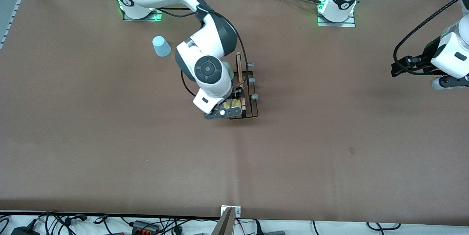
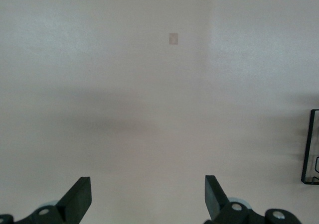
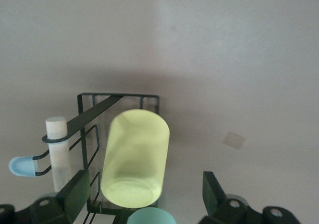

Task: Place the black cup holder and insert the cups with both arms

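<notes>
— One light blue cup (image 1: 161, 46) is seen upturned in the frame's upper part. What is needed at centre?

— The right gripper (image 1: 224, 111) is spread, clear of the yellow cup (image 3: 134, 157), which seemingly hangs on the black cup holder (image 1: 248, 94). A straight withdrawal is advised. At the frame's edge, the left gripper (image 1: 399, 68) waits unclenched.

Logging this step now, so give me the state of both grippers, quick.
Left gripper: jaws open, holding nothing, waiting over the table's left-arm end.
Right gripper: jaws open around the yellow cup on the black cup holder.
</notes>
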You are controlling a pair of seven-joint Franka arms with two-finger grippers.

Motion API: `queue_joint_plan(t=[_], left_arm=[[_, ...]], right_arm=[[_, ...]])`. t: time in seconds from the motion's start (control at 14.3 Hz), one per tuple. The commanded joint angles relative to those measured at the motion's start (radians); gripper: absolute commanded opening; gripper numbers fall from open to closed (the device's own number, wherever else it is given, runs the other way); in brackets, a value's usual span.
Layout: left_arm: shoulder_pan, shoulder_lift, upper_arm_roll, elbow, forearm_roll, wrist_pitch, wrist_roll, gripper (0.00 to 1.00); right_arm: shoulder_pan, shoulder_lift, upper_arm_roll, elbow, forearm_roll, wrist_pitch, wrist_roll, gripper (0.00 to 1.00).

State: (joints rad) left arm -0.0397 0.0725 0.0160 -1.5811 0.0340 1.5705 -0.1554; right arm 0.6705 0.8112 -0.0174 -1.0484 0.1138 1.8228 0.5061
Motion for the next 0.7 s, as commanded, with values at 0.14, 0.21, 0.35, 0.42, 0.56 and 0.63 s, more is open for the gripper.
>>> queue_joint_plan(t=[0.14, 0.21, 0.35, 0.42, 0.56, 0.63], left_arm=[[0.006, -0.022, 0.002, -0.022, -0.028, 0.008, 0.025, 1.0], [0.006, -0.022, 0.002, -0.022, -0.028, 0.008, 0.023, 1.0], [0.006, -0.022, 0.002, -0.022, -0.028, 0.008, 0.025, 1.0], [0.006, -0.022, 0.002, -0.022, -0.028, 0.008, 0.025, 1.0], [0.006, -0.022, 0.002, -0.022, -0.028, 0.008, 0.025, 1.0], [0.006, -0.022, 0.002, -0.022, -0.028, 0.008, 0.025, 1.0]], right_arm=[[-0.018, -0.093, -0.087, -0.004, -0.006, -0.104, 0.0, 1.0], [-0.035, -0.093, -0.096, -0.004, -0.006, -0.127, 0.002, 1.0], [-0.066, -0.112, -0.116, -0.004, -0.008, -0.129, 0.012, 1.0], [-0.068, -0.113, -0.142, -0.004, -0.008, -0.131, 0.012, 1.0], [-0.071, -0.13, -0.202, -0.004, -0.006, -0.131, -0.007, 1.0], [-0.074, -0.141, -0.217, -0.002, -0.006, -0.125, -0.011, 1.0]])
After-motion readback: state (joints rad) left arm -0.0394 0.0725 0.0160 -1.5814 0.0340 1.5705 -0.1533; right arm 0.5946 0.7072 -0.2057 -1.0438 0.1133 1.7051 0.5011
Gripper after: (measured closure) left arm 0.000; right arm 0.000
